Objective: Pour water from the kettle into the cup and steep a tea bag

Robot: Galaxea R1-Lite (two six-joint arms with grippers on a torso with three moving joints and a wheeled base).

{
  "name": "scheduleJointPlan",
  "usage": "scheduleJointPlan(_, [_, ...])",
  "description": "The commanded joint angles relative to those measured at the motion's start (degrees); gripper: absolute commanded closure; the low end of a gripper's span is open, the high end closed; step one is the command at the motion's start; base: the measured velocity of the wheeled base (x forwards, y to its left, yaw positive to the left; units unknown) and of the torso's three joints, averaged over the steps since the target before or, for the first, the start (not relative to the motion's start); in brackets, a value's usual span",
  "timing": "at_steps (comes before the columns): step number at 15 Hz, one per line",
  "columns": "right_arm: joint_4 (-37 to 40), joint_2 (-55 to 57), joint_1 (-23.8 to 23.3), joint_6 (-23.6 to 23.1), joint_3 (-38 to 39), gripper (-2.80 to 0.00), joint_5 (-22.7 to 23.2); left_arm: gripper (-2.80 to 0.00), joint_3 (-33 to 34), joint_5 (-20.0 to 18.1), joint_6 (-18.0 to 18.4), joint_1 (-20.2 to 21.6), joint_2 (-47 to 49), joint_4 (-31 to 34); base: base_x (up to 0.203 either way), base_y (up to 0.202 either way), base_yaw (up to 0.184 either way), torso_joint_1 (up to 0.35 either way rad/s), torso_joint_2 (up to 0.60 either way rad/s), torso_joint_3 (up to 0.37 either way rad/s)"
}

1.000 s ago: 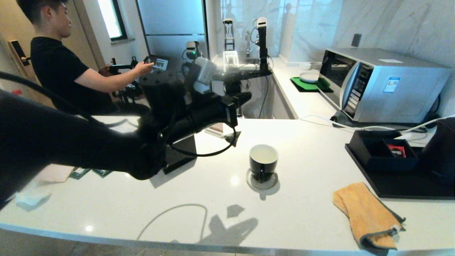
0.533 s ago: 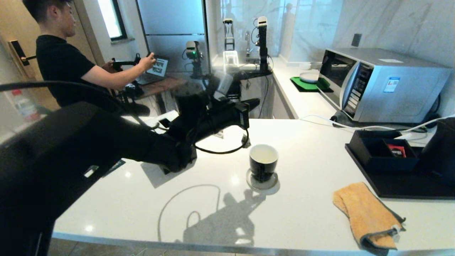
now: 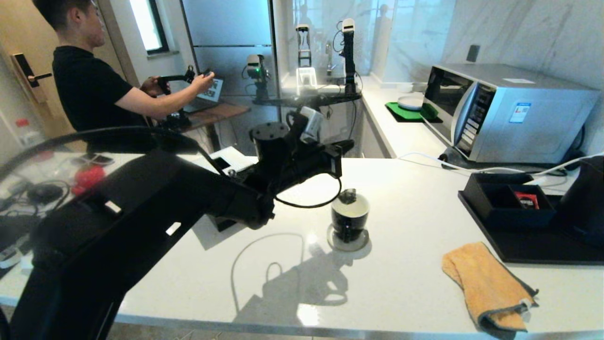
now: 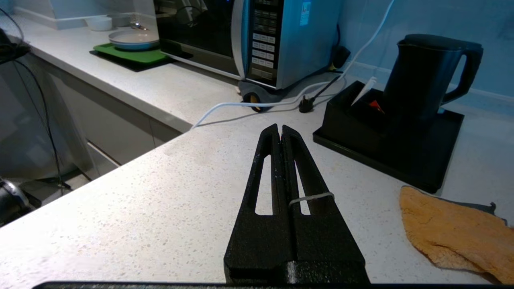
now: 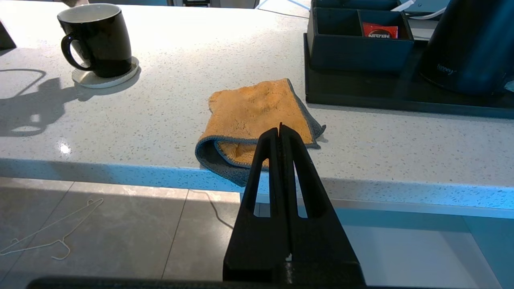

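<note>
L gripper [image 4: 280, 130] fingers pressed together, thin pale string [image 4: 311, 197] looped across one finger, so it's pinching the tea bag's string. Head view: gripper hangs above and just behind the cup [image 3: 349, 216], tea bag [image 3: 348, 195] dangling at the cup's mouth, at or just over the rim; can't tell if it's touching the liquid yet. Cup sits on round grey coaster [image 3: 348, 242], mid-counter, handle toward robot. Step in hand, my read: lowering bag into cup to steep. To do it well: keep pinch firm on string, come down slow and straight so bag clears the rim and drops centre; stop before fingers reach rim; don't drag sideways or cup may slide off coaster. Kettle [image 4: 425, 76] on black tray [image 4: 441, 160] well right of cup, lid on, beside a black organiser box [image 3: 507, 200] w/ small red packet [image 3: 526, 200]. Whether water is already in cup: interior looks pale, can't say for sure. R gripper [image 5: 280, 130] fingers together, holding nothing, parked below counter edge near the orange cloth [image 5: 257, 114]. Views differ: L wrist shows string on finger plus kettle's handle and the microwave [image 4: 257, 40], but neither cup nor bag, which sit below its sightline; head view shows the bag over the cup; R wrist gives cup handle side-on [image 5: 96, 40] and tray front, bag's lower part just visible at the cup's rim. Person [image 3: 94, 89] seated beyond the counter at left, hands on a controller, apart from the work.
</note>
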Motion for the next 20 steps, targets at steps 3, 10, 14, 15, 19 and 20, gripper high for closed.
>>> scheduleJointPlan(3, [0.0,0.0,0.0,-0.1,0.0,0.00,0.0,0.00,-0.5,-0.1,-0.1,-1.4,2.4,-0.6,0.000,0.000,0.000,0.000,0.00,0.000])
scheduleJointPlan(10, [0.0,0.1,0.0,0.0,0.0,0.00,0.0,0.00,-0.5,-0.1,0.0,-1.8,5.1,-1.2,0.000,0.000,0.000,0.000,0.00,0.000])
scheduleJointPlan(14, [0.0,0.1,0.0,0.0,0.0,0.00,0.0,0.00,-0.5,-0.1,0.0,-1.7,7.0,-2.0,0.000,0.000,0.000,0.000,0.00,0.000])
scheduleJointPlan(15, [0.0,0.1,0.0,-0.1,0.0,0.00,0.0,0.00,-0.4,-0.1,0.0,-1.7,7.5,-2.4,0.000,0.000,0.000,0.000,0.00,0.000])
scheduleJointPlan(19, [0.0,0.0,0.0,0.0,0.0,0.00,0.0,0.00,-0.3,0.0,0.1,-1.7,9.5,-3.3,0.000,0.000,0.000,0.000,0.00,0.000])
scheduleJointPlan(20, [0.0,0.1,0.0,0.0,0.0,0.00,0.0,0.00,-0.3,0.0,0.1,-1.7,9.8,-3.4,0.000,0.000,0.000,0.000,0.00,0.000])
